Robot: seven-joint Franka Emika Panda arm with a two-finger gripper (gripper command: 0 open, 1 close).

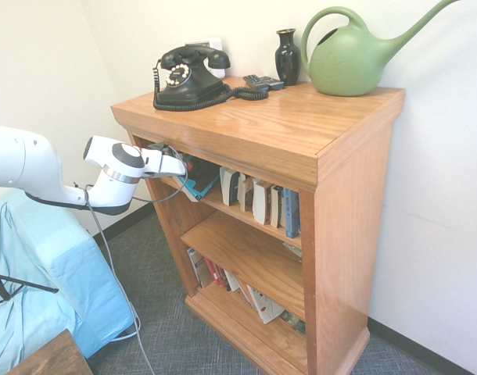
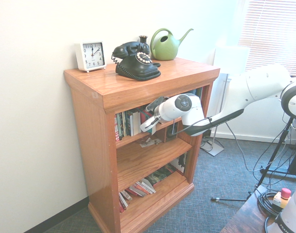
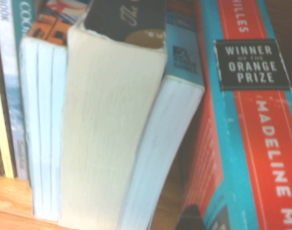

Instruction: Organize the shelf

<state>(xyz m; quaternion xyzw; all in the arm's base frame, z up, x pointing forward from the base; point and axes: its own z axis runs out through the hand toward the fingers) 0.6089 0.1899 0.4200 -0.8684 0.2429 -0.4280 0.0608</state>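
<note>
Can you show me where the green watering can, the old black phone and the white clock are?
Watering can [image 1: 348, 66]: first exterior view, its body.
Phone [image 1: 193, 86]: first exterior view, its base.
Clock [image 2: 93, 55]: second exterior view, its face.

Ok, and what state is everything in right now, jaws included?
Jaws: shut; grip on a book unclear.
Madeline Miller paperback: upper tier, leaning.
Bottom-tier books: partly slumped over.
Rotary telephone: handset on cradle.
Analog clock: standing upright.
Black vase: upright.
Green watering can: upright, spout raised.
Window blinds: lowered.
</note>
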